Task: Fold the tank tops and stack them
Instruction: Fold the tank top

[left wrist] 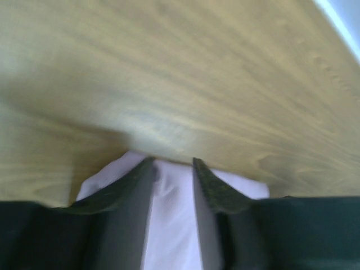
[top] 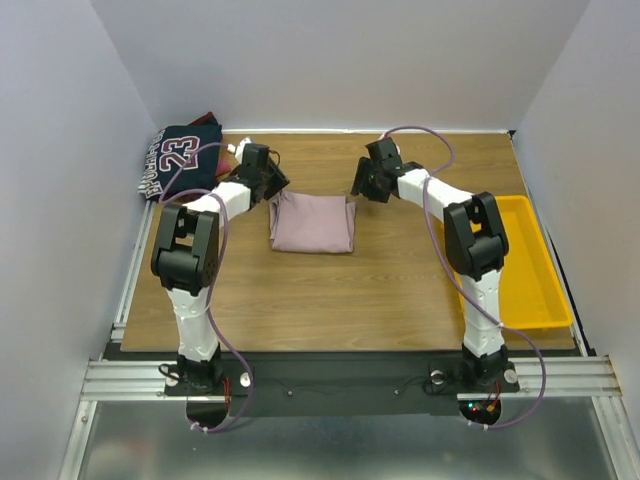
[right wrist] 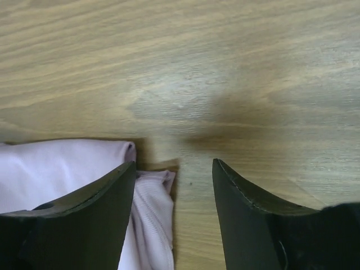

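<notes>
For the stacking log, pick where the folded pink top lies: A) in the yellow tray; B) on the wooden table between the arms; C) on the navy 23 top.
B: the pink top lies on the table, apart from the navy top and the yellow tray.

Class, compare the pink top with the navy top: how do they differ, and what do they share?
Print: the pink top is plain; the navy top bears a white "23" and lettering. Shape: the pink top is folded into a rectangle; the navy top is too. Place: the pink top is central on the table; the navy top is at its far left corner. Both are cloth.
</notes>
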{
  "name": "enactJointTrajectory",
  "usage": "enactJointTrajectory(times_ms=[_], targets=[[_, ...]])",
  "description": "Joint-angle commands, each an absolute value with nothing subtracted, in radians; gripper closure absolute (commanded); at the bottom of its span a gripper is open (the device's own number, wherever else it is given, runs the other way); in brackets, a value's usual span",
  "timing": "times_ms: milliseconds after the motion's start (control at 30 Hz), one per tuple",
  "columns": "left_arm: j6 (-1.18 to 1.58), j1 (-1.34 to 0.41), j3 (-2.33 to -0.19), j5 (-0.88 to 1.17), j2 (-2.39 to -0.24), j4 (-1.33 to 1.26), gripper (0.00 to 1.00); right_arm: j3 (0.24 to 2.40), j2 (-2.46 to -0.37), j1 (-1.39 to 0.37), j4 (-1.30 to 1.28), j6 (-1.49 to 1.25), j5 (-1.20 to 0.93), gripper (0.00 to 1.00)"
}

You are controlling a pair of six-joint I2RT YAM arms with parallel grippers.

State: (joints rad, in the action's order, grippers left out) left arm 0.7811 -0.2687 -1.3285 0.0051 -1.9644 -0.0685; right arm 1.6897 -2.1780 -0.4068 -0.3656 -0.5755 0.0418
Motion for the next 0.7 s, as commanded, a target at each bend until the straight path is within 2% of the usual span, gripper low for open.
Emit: enactJointTrajectory(times_ms=[0,233,367,500,667], targets=[[0.733,-0.265,-1.411,0.021,-1.842,-0.137,0.48,1.723,-2.071,-0.416,-0.333,-0.554,0.077,0.37],[0.813,-0.267,-1.329,-0.169,-1.677,0.081,0.44,1.588,-1.941,-0.515,-0.336,-0.509,0.153,0.37],[0.899,-0.282,-1.058,-0.094,-1.512,0.036,0.44,1.578,-1.976,-0.535,-0.336,-0.442,0.152,0.37],[1.017,-0.346,-0.82,-0.026,-1.408,0.006,0.49,1.672,-2.083,-0.537,-0.333,-0.303,0.164,0.4],[1.077,-0.388,-0.703,-0.006,-1.365,-0.054,0.5,1.747,-2.171,-0.537,-0.333,-0.227,0.242,0.4]])
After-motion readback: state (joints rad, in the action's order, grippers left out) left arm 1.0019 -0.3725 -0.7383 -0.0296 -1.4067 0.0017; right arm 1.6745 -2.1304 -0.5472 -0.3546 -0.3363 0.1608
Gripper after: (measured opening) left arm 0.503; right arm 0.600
